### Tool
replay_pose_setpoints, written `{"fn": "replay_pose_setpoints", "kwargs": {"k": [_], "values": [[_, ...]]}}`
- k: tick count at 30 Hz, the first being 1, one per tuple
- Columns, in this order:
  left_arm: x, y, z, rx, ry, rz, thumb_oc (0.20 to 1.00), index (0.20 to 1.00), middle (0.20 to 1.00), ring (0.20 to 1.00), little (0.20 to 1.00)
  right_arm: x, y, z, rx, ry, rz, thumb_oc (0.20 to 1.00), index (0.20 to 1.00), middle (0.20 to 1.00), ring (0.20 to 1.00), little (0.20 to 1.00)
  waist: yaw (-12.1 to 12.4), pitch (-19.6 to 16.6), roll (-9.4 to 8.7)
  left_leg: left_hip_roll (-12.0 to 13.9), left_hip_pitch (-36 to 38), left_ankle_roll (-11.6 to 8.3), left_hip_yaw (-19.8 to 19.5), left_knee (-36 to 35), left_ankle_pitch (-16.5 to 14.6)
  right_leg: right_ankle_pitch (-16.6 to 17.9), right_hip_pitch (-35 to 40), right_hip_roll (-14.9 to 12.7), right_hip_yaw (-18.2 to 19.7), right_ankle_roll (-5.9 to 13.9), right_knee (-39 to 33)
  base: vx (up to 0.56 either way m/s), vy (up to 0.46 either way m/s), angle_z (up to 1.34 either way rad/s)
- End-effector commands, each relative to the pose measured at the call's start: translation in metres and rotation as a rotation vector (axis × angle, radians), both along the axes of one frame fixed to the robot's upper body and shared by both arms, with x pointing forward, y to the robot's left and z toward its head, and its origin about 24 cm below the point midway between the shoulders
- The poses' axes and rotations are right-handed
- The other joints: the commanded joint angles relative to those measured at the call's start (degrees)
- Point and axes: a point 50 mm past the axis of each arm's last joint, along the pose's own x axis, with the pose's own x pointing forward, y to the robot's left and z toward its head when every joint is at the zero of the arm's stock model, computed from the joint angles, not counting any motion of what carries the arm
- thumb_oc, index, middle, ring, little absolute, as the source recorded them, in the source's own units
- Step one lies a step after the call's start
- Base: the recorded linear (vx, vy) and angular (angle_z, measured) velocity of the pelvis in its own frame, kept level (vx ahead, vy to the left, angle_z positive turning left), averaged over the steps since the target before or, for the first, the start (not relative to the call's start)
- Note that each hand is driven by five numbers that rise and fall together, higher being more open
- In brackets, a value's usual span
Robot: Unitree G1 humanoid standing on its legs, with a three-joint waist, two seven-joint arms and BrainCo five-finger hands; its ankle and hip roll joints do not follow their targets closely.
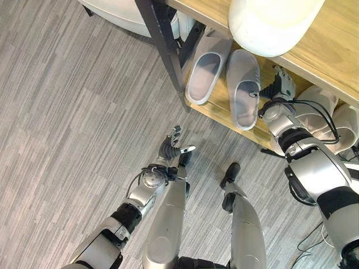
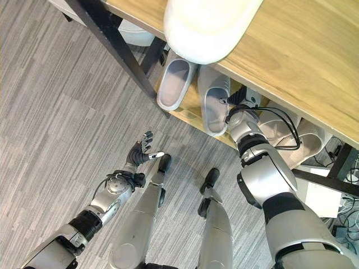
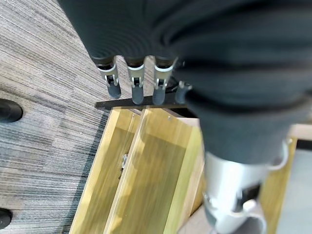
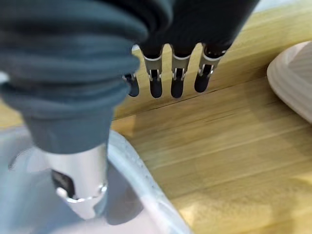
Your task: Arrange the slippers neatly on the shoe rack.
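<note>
Grey slippers (image 1: 224, 78) sit side by side on the shoe rack (image 1: 221, 109)'s lower shelf, near its front edge. Right hand (image 1: 279, 85), fingers straight, thumb in one slipper. Left hand (image 1: 171, 147) hovers over the floor (image 1: 67, 140), fingers relaxed.

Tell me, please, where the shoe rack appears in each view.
Left eye view: shoe rack across the upper right.
Right eye view: again across the upper right.
Left wrist view: wooden boards past the left hand.
Right wrist view: wooden shelf beneath the right hand.
Shared landmark: grey slipper beside the right hand, both eye views and right wrist view.
</note>
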Motion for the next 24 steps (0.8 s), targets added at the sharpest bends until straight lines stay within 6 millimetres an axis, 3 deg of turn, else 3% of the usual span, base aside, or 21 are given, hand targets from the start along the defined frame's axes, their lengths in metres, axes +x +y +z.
{"fn": "replay_pose_setpoints", "kwargs": {"k": [1,2,3,5,9,19,21,24], "values": [[-0.003,0.001,0.004,-0.030,-0.039,0.033,1.000,1.000,1.000,1.000,1.000,-0.003,0.019,0.020,0.115,-0.184,0.087,1.000,1.000,1.000,1.000,1.000,-0.9,-1.4,-0.06,0.8,1.4,-0.27,2.2,-1.2,-1.5,-4.0,5.6,-1.0,3.0,4.13,0.2,0.02,0.015,-0.15],[-0.003,0.001,0.004,-0.030,-0.039,0.033,1.000,1.000,1.000,1.000,1.000,-0.003,0.019,0.020,0.115,-0.183,0.086,1.000,1.000,1.000,1.000,1.000,-0.9,-1.4,-0.08,0.8,1.5,-0.27,2.2,-1.3,-1.5,-4.0,5.6,-1.0,3.1,4.13,0.2,0.03,0.019,-0.28],[-0.004,0.003,0.002,-0.023,-0.033,0.043,1.000,1.000,1.000,1.000,1.000,-0.005,0.038,0.005,0.160,-0.155,0.160,1.000,1.000,1.000,1.000,1.000,-1.5,-1.7,-0.30,0.9,2.2,-0.25,2.5,-1.8,-1.5,-3.6,6.2,-1.0,3.2,4.18,-0.6,0.01,0.014,-0.34],[-0.004,0.002,0.002,-0.025,-0.034,0.040,1.000,1.000,1.000,1.000,1.000,-0.004,0.047,-0.005,0.150,-0.099,0.187,1.000,1.000,1.000,1.000,1.000,-1.4,-1.7,-0.28,0.9,2.4,-0.07,2.6,-1.6,-1.7,-3.5,6.5,-1.1,3.3,4.20,-0.7,0.01,0.008,-0.31],[-0.003,-0.004,0.006,-0.029,-0.046,0.018,1.000,1.000,1.000,1.000,1.000,-0.002,0.054,-0.018,0.176,-0.023,0.191,1.000,1.000,1.000,1.000,1.000,-0.8,-1.9,0.19,0.7,2.6,0.08,2.4,-1.7,-1.7,-3.4,7.1,-1.4,2.8,4.36,-1.1,0.01,-0.003,-0.06],[-0.005,0.003,-0.001,-0.008,-0.026,0.064,1.000,1.000,1.000,1.000,1.000,-0.006,0.081,-0.028,0.302,-0.021,0.265,1.000,1.000,1.000,1.000,1.000,-0.4,-1.4,-0.12,0.7,2.9,0.26,2.7,-2.3,-1.8,-2.8,8.0,-1.3,2.8,4.69,-2.4,0.01,-0.002,0.01],[-0.005,0.003,0.000,-0.007,-0.028,0.069,1.000,1.000,1.000,1.000,1.000,-0.007,0.086,-0.029,0.392,-0.027,0.283,1.000,1.000,1.000,1.000,1.000,-0.4,-1.1,-0.16,0.7,2.8,0.31,2.8,-2.3,-1.9,-2.6,8.0,-1.4,2.8,4.76,-2.6,0.00,0.000,0.00],[-0.002,-0.002,0.002,-0.009,-0.031,0.060,1.000,1.000,1.000,1.000,1.000,-0.009,0.100,-0.037,0.707,-0.009,0.328,1.000,1.000,1.000,1.000,1.000,0.0,-0.9,0.07,0.6,2.7,0.32,2.8,-2.3,-1.9,-2.6,8.1,-1.5,2.7,4.74,-2.8,0.00,0.000,0.00]]}}
